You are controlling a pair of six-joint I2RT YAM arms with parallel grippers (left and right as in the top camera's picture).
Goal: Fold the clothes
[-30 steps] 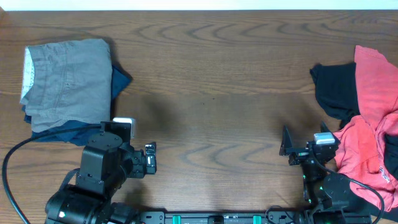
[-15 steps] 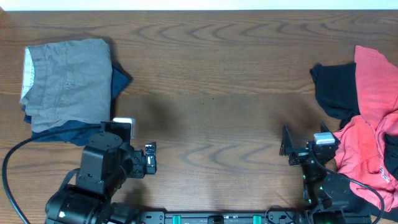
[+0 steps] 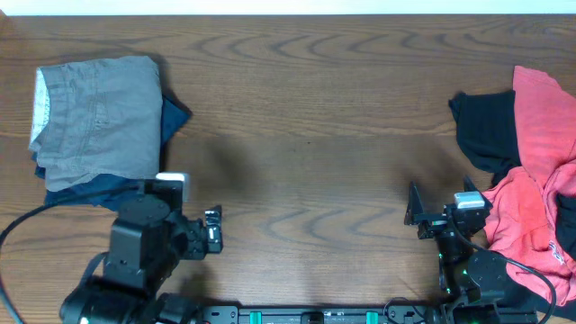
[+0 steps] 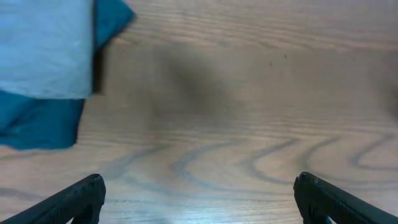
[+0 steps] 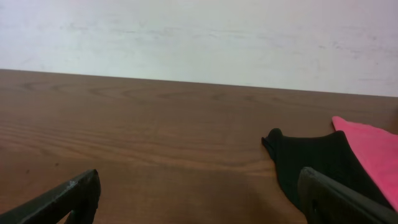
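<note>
The folded grey shorts (image 3: 99, 117) lie at about ten o'clock on the worktop (image 3: 306, 126), with pale waistband lining along their nine o'clock edge. They are stacked on a navy piece (image 3: 177, 115) that peeks out on the three o'clock and six o'clock sides. At three o'clock a loose heap sits against the worktop's edge: a black piece (image 3: 484, 133), with a crumpled coral-red garment (image 3: 540, 180) lying over its three o'clock side and running down toward five o'clock. The left claw (image 3: 213, 230) hangs at about seven o'clock, near the five o'clock corner of the stack but apart from it, its jaws spread wide and pinching nothing. Its wrist view shows bare wood between the fingertips, with navy and grey cloth up at ten o'clock. The right claw (image 3: 416, 216) is at five o'clock, near the red heap, likewise spread wide and empty. Its wrist view looks across the worktop to a pale wall (image 5: 199, 37), with black cloth and a corner of red at three o'clock.
</note>
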